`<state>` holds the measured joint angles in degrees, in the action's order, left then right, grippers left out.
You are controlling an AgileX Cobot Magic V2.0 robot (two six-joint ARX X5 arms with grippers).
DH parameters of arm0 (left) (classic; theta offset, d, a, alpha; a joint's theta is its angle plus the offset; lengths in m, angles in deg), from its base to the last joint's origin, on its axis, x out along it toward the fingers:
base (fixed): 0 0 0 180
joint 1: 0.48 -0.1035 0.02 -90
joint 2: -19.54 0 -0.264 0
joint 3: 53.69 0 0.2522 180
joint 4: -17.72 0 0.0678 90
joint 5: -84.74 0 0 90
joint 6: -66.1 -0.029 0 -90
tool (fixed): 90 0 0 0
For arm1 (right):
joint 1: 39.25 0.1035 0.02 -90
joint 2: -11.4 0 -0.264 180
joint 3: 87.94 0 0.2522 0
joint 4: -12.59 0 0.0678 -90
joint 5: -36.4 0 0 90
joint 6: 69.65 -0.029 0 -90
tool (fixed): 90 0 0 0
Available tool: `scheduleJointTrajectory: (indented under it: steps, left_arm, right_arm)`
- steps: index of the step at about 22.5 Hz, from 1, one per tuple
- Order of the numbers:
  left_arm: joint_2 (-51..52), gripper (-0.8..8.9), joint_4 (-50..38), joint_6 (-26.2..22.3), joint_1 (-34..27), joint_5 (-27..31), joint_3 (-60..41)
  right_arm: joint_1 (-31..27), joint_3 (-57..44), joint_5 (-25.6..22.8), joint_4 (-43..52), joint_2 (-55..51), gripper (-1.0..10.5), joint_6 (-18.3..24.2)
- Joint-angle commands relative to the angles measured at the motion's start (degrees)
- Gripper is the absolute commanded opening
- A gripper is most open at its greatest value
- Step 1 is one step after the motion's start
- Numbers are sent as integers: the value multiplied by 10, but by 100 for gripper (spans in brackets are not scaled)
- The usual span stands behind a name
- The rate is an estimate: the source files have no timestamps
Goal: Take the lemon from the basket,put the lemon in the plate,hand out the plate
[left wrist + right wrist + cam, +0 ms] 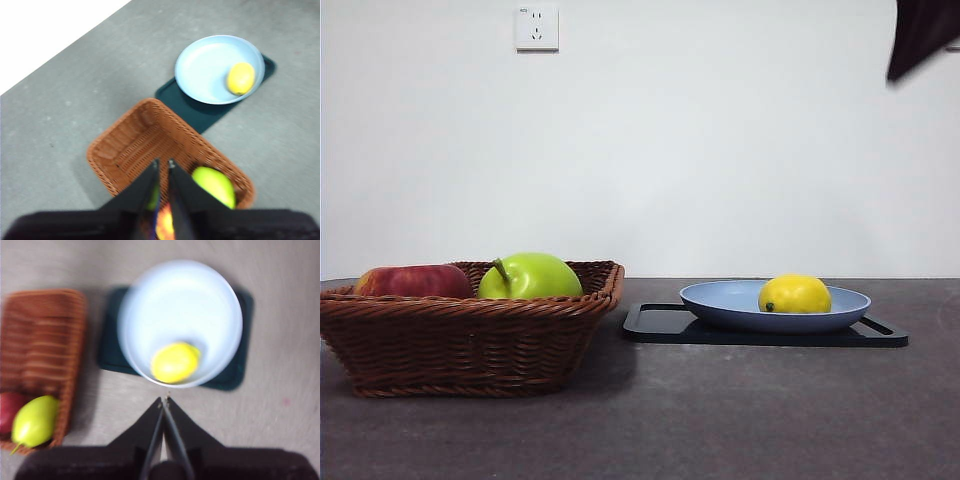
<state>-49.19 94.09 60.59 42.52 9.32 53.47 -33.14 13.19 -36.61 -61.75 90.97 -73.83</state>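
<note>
Two steps look done — the lemon (794,294) lies in the plate (715,297), clear of the basket (470,335). Handing out remains: the right gripper (165,401), seemingly pinched shut and empty in a blurred view, must open for the rim, while the left gripper (164,165), nearly closed, waits above the basket.

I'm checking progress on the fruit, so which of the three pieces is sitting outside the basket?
The lemon: it lies in the plate, while the green apple and red apple sit in the basket.
</note>
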Motion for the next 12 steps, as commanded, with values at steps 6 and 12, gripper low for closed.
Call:
scheduleJointTrajectory:
  steps: [6, 12]
  left_arm:
    - [80, 6, -174, -15, -56, -29, -162]
    - [229, 6, -332, -7, -103, -31, -381]
  right_arm:
    - [156, -3, -169, 50, -178, 3, 24]
    - [234, -189, -251, 234, -338, 3, 42]
